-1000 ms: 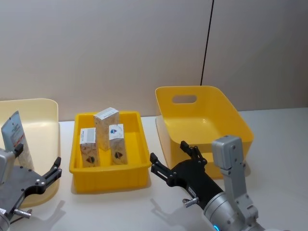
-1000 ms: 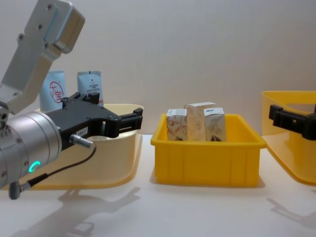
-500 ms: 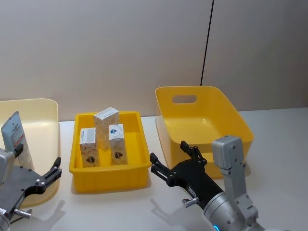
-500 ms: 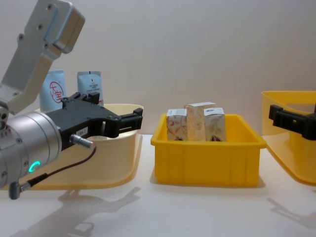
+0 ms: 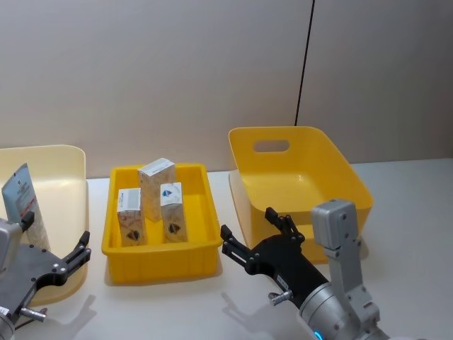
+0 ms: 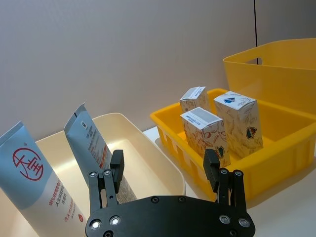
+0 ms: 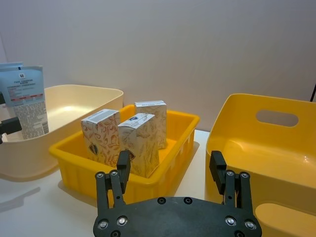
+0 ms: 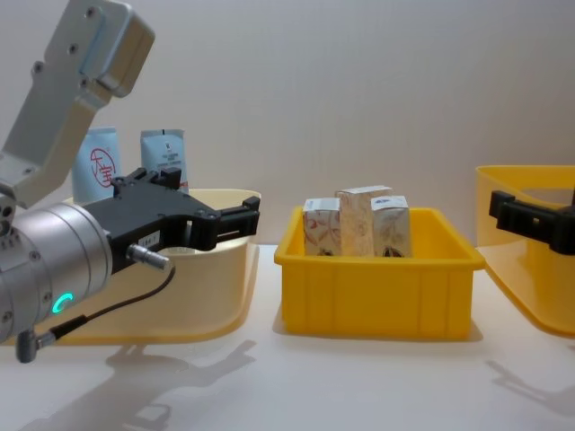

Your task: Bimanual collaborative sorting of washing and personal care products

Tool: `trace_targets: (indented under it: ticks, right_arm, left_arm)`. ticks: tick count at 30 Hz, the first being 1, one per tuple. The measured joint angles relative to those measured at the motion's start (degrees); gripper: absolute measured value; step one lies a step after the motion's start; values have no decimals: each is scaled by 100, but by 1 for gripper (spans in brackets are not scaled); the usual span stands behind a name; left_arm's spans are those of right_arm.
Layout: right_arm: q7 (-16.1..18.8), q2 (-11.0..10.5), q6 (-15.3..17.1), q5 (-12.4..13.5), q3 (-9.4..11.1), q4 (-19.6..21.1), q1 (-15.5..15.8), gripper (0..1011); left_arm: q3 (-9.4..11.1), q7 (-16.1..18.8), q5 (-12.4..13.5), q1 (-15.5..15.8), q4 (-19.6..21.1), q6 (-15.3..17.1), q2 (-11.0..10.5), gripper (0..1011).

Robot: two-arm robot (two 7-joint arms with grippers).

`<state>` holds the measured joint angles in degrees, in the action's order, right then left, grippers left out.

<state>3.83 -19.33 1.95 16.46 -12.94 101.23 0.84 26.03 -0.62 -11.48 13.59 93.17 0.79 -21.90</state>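
Three pale cartons [image 5: 156, 188] with orange-brown print stand upright in the shallow yellow tray [image 5: 159, 267] at the middle; the wrist views show them as cartons [image 6: 236, 123] and cartons [image 7: 139, 143]. Two pale blue tubes stand in the cream bin [image 8: 216, 269] on the left: one with a red round logo [image 8: 97, 166], one with dark print. My left gripper [image 5: 56, 232] hovers open at the cream bin's near corner, holding nothing. My right gripper [image 5: 248, 221] hovers open between the tray and the tall yellow bin [image 5: 304, 173], also holding nothing.
The tall yellow bin with a handle slot stands at the right. A plain wall runs close behind all three containers. Bare white table lies in front of the tray and between the bins.
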Motion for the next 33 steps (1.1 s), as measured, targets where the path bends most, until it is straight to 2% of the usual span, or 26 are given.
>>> trace_targets:
  ticks: [21,33]
  right_arm:
    - [0,0,0,0,0,0,0,1001]
    - [0,0,0,0,0,0,0,1001]
  left_arm:
    - [-34,-20,-18,-6,7,1,-12,1003]
    - [-390,-279,-349,-135,87,-19,-239,1003]
